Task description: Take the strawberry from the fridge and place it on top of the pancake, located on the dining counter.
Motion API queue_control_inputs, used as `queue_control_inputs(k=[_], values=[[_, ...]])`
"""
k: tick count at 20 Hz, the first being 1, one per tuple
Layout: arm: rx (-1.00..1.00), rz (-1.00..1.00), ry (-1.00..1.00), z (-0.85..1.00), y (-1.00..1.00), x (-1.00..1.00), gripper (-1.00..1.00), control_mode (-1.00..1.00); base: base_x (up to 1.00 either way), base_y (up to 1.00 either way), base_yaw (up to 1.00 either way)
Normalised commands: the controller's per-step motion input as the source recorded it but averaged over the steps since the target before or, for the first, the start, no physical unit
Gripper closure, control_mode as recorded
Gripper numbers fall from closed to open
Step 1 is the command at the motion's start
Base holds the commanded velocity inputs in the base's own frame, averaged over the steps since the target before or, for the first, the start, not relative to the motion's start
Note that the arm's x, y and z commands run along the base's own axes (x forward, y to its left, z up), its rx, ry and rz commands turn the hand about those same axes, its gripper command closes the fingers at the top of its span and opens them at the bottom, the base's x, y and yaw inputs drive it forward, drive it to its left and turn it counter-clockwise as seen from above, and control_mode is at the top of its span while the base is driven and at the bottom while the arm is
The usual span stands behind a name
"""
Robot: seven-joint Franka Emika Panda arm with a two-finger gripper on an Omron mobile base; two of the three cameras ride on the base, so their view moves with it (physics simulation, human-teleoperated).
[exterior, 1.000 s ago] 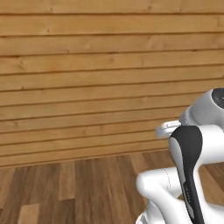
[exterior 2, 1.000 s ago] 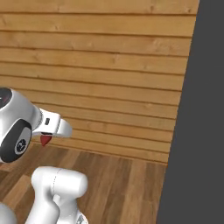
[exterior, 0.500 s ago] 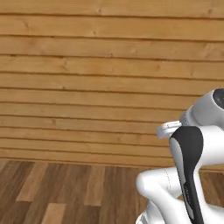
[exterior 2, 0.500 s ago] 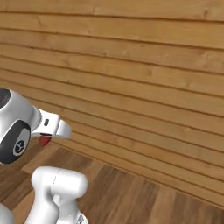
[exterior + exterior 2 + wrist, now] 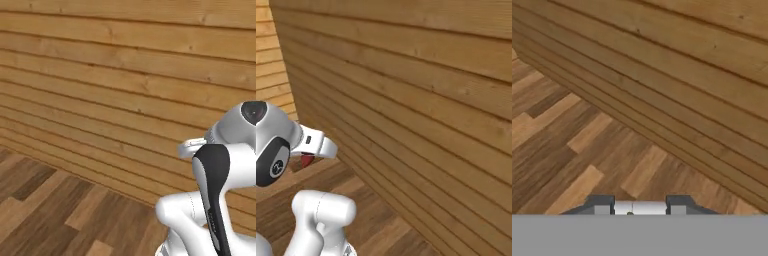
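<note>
Step in hand, by my read: transit. The strawberry is out of the fridge and riding with the arm toward the dining counter.

Near: in the right base view the white hand juts toward 3 o'clock from the dark-jointed wrist at about 9 o'clock of the frame. The berry shows as a small red patch tucked just under the hand, touching it. The fingers are mostly hidden behind the hand body there, but they are clearly apart, and with the red showing right at their spot I take it they are gripping the strawberry. In the hand view the 2 finger bases sit at 6 o'clock, with no berry visible between them from that angle.

Mid: wood-plank floor, mixed light and dark boards, running from 6 to 9 o'clock in the hand view and across the lower left of the left base view.

Far: horizontal wood-plank wall across the whole background in both base views.

Next move calls for: get the base facing the counter, find the pancake stack, bring the hand over it, lower until the berry is just above or touching the top pancake, then release. Keep the grip steady while driving, because the berry is tiny and could slip.

Writing, brands, labels: none readable.
</note>
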Motion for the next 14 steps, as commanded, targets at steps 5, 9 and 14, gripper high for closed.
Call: queue_control_inputs(k=[5, 9, 14], values=[[0.0, 0.0, 0.0, 0.0, 0.0, 0.0, 1.0, 1.0, 0.39, 0.0, 0.98], [0.0, 0.0, 0.0, 0.0, 0.0, 0.0, 1.0, 1.0, 0.03, 0.0, 1.0], [0.0, 0.0, 0.0, 0.0, 0.0, 0.0, 1.0, 1.0, 0.12, 0.0, 1.0]])
